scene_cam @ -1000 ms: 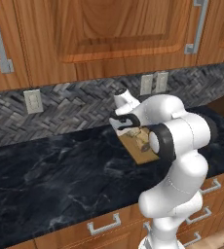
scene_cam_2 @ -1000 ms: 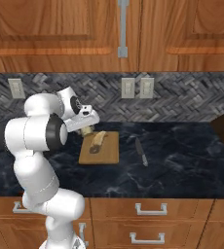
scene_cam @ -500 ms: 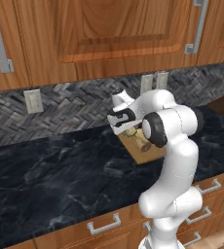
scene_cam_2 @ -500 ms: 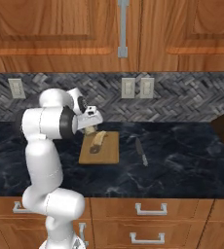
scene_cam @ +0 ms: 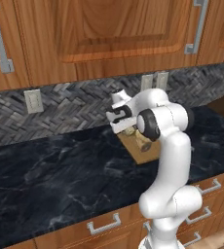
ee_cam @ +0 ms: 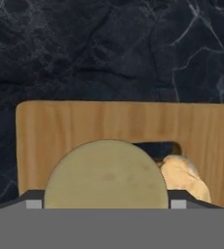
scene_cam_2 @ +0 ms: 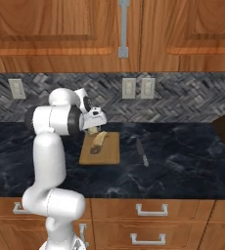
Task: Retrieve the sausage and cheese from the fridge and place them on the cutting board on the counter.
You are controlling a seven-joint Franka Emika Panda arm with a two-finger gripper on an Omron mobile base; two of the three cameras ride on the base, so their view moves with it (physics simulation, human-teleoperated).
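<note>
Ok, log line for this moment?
hand: closed on cheese | cheese: over cutting board | tan roll: lying on cutting board

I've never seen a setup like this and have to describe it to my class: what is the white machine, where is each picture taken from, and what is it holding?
The white machine is a robot arm with a two-finger gripper, in a computer-rendered kitchen. Two pictures come from cameras on its base, behind it to the left and to the right. The third comes from a camera on the hand and looks down along the fingers.

On the black counter lies a wooden cutting board. A tan-brown roll-shaped piece lies on the board, and a dark knife lies on the counter beside it.

In the hand view a pale yellow cheese sits between the fingertips and fills the gap, so the gripper seems to hold it above the board.
</note>
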